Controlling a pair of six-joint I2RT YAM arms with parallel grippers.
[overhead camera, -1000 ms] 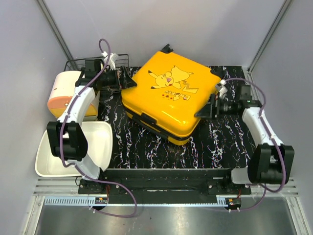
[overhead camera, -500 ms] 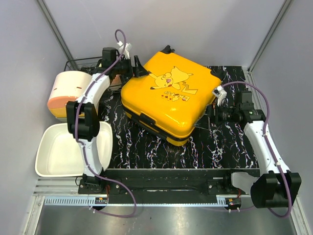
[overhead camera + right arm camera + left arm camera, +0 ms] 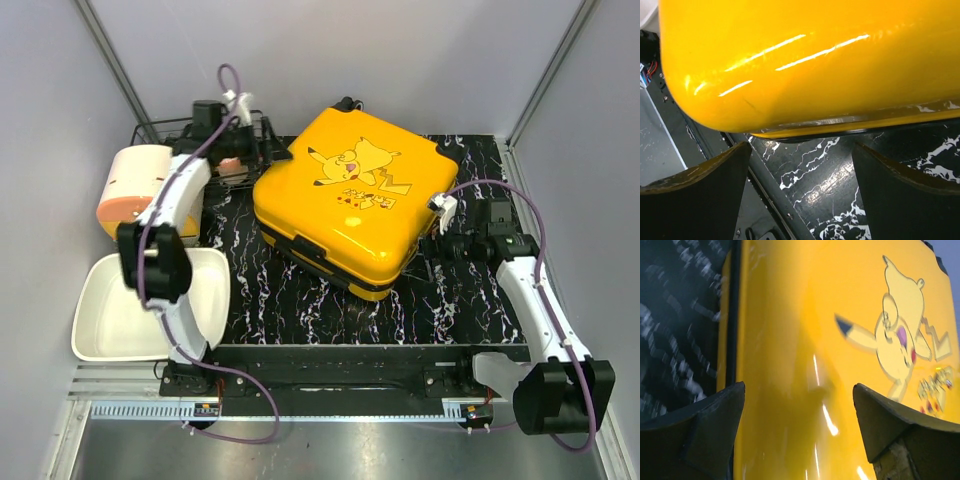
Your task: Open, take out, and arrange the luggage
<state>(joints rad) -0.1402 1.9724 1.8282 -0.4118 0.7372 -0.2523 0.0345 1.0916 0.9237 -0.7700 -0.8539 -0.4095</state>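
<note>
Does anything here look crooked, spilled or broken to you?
Only the big yellow hard-shell suitcase with the cartoon print stands out. It lies flat and shut, but turned at an angle to the edges of the black marbled mat. I see no spill or breakage.

Blurred mat [image 3: 680, 315] beside luggage [image 3: 815, 365]
</note>
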